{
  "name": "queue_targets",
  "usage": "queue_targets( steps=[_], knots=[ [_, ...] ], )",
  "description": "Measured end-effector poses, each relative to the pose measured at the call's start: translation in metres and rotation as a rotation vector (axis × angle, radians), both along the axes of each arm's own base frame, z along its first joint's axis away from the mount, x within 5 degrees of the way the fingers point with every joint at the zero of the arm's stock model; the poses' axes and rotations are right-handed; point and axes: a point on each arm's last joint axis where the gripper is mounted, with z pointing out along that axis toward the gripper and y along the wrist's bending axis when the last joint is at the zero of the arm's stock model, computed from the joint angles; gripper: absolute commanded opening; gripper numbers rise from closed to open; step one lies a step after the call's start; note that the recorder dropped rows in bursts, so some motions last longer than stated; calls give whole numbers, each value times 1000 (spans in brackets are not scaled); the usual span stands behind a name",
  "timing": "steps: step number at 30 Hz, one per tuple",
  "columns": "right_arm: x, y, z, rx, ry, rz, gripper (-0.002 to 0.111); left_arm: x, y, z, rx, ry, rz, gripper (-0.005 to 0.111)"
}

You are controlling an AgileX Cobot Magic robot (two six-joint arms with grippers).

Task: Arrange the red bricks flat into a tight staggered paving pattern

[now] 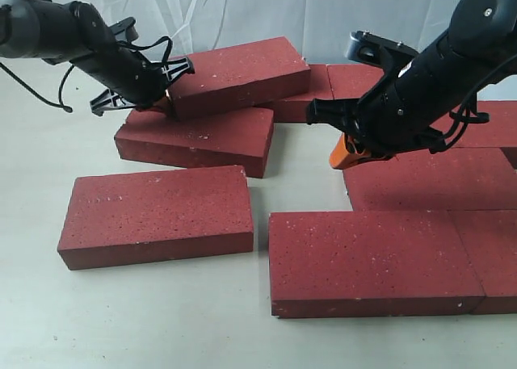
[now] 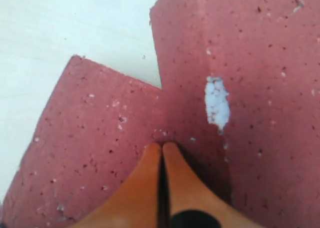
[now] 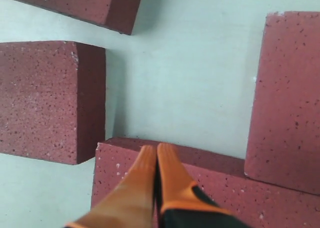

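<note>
The tilted brick [image 1: 238,74], propped on a lower brick [image 1: 202,135] at back left, is seen with its long axis running rightward from the left gripper [image 1: 166,101], fingers together at its end; the right gripper [image 1: 347,155], likewise closed and empty, is farther off.

Bright, even light, soft shadows; the left wrist view is blurred.

The red bricks [image 1: 157,215] are dark red with tiny white specks; one carries a white chip [image 2: 217,102]. The left pincer [image 2: 161,147] and right pincer [image 3: 156,149] are orange-tipped. The desk [image 1: 161,320] is pale cream.
</note>
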Motion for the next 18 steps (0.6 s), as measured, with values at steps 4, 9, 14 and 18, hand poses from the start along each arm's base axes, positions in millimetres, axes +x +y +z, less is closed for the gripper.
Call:
queue_targets(
  steps=[4,9,14,18],
  knots=[
    [0,0,0,-1,1,2,-1,2,0,-1,-37,3,31,0],
    [0,0,0,-1,0,4,-1,6,-5,-2,-39,-53,49,0],
    [-1,0,0,-7,-6,25,-1,5,-22,-4,-16,-104,12,0],
    [-1,0,0,-10,-1,41,-1,4,-16,-5,39,-98,-28,0]
  ],
)
